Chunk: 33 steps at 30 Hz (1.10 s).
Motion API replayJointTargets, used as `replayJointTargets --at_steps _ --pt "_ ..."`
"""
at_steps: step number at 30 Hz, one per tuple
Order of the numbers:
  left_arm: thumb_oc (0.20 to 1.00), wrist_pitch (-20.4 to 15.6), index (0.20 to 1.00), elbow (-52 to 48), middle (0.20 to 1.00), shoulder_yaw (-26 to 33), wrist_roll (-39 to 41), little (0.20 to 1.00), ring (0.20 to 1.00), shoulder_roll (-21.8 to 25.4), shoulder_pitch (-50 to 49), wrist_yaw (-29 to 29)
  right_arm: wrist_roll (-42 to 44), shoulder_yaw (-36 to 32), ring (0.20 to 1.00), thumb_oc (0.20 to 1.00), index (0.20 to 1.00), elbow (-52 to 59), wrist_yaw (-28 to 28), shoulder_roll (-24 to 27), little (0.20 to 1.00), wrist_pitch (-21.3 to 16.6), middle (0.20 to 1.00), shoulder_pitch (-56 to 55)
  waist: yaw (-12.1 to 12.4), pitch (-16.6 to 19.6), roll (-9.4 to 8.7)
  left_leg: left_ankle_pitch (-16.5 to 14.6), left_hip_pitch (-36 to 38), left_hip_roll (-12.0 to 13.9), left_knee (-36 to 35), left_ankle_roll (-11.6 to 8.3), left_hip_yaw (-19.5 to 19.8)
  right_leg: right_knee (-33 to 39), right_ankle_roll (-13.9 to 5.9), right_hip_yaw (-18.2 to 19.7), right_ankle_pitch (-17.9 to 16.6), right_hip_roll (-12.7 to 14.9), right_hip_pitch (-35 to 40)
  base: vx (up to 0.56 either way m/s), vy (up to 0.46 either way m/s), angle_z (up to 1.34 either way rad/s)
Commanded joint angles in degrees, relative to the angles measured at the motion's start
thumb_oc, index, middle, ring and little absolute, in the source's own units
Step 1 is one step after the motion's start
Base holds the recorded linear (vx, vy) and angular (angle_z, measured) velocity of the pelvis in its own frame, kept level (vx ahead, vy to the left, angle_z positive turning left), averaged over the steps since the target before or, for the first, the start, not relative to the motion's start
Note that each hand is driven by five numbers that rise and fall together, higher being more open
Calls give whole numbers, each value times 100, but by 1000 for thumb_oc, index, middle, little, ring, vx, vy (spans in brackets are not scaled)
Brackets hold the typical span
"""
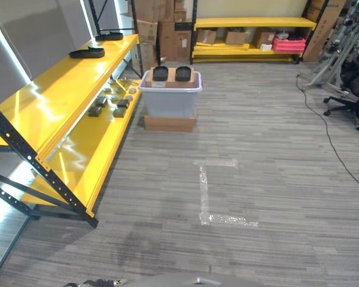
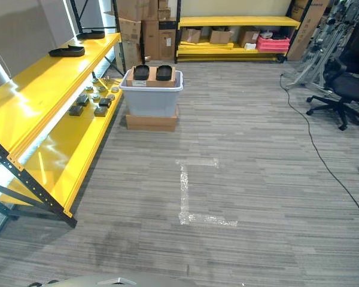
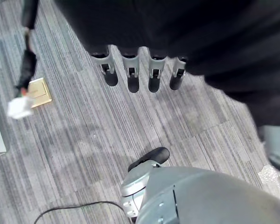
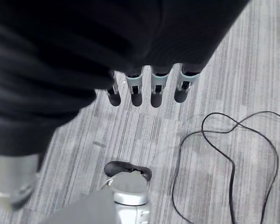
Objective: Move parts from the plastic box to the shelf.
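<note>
A grey plastic box (image 1: 170,98) stands on a flat cardboard box on the carpet, a few steps ahead. On its top lies a cardboard tray with two black parts (image 1: 161,73). The yellow shelf (image 1: 60,89) runs along my left; its upper board carries two black parts (image 1: 87,52), and its lower board holds several small dark and grey parts (image 1: 110,103). My left hand (image 3: 140,77) hangs over the carpet with straight fingers, holding nothing. My right hand (image 4: 151,88) hangs the same way, fingers straight and empty.
A second yellow shelf (image 1: 254,39) with cardboard boxes and a pink crate stands at the far wall. Stacked cardboard boxes (image 1: 161,27) rise behind the plastic box. An office chair (image 1: 356,89) and metal stands sit at the right. White tape marks (image 1: 212,197) lie on the carpet.
</note>
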<state>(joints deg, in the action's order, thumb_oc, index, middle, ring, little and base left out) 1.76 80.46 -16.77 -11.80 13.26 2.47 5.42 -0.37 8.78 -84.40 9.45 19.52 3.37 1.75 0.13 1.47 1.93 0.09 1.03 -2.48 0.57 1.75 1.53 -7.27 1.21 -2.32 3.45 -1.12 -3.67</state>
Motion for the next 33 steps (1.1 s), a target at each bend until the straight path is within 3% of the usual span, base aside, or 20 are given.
replayJointTargets --at_steps 1,10,18,26,33 --pt "1000 -115 1000 237 1000 100 -260 1000 1000 150 348 -172 -12 3 1000 1000 1000 -335 -44 -12 1000 -75 1000 278 9 -121 -145 297 219 24 -557 -144 289 1227 -517 250 -877 250 737 0 0 0" --pt "1000 -171 1000 194 1000 232 -106 1000 1000 173 288 -230 -94 58 1000 1000 1000 -310 -82 -21 1000 -103 1000 295 -9 -119 -185 243 260 15 -557 -123 257 1227 -527 287 -880 261 757 0 11 0" --pt "1000 -310 1000 -134 1000 -39 -353 1000 1000 229 274 -476 128 165 1000 1000 1000 25 -262 -114 1000 -314 1000 389 3 -241 -266 213 225 -28 -557 -77 239 1225 -584 296 -933 316 726 -9 42 -2" --pt "1000 -390 1000 -184 1000 -78 -530 1000 1000 287 267 -748 725 -105 1000 1000 1000 128 -405 -179 1000 -440 1000 372 16 -260 -192 174 251 -70 -557 -52 158 1204 -623 350 -955 370 706 27 31 -6" --pt "1000 -418 1000 -257 1000 -278 -941 1000 1000 388 343 -946 602 -62 1000 1000 1000 14 -499 -197 1000 -466 1000 280 24 -226 -174 142 308 -76 -557 -90 178 1227 -608 282 -892 355 766 19 1 -2"
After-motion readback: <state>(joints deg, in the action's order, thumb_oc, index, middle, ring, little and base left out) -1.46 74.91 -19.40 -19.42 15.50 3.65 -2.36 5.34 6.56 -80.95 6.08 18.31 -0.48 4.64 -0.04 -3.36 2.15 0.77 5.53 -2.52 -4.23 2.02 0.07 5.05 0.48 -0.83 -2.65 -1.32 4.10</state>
